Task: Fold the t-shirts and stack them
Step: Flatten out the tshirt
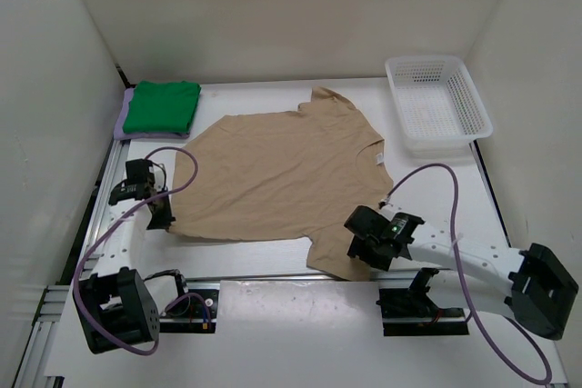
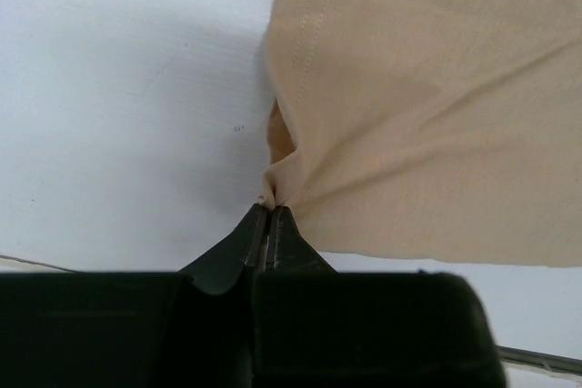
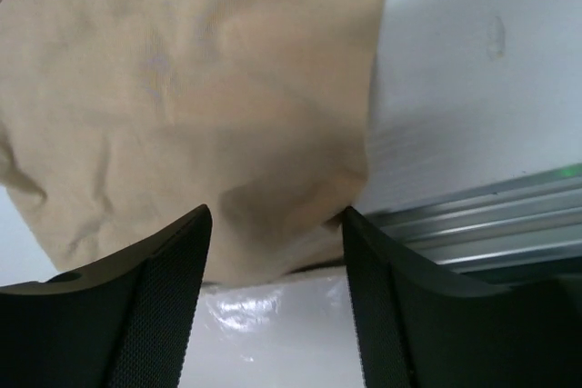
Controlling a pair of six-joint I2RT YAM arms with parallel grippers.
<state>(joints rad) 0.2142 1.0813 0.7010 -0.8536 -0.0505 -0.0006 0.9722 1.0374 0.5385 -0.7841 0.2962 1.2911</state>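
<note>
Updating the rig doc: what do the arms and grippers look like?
The left arm and right arm have white links and black joint housings. A purple cable runs along each. The left gripper and right gripper are black, with tapered fingers and fine-textured pads. Green light on the right wrist.

The spread shirt (image 1: 282, 179) lies between folded shirts (image 1: 162, 106) and basket (image 1: 436, 102).

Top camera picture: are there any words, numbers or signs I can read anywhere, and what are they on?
No words, numbers or signs can be read in any view.
The small white tag at the neck of the beige t-shirt: too small to read.
The folded green t-shirt and the white mesh basket: no writing shows.
</note>
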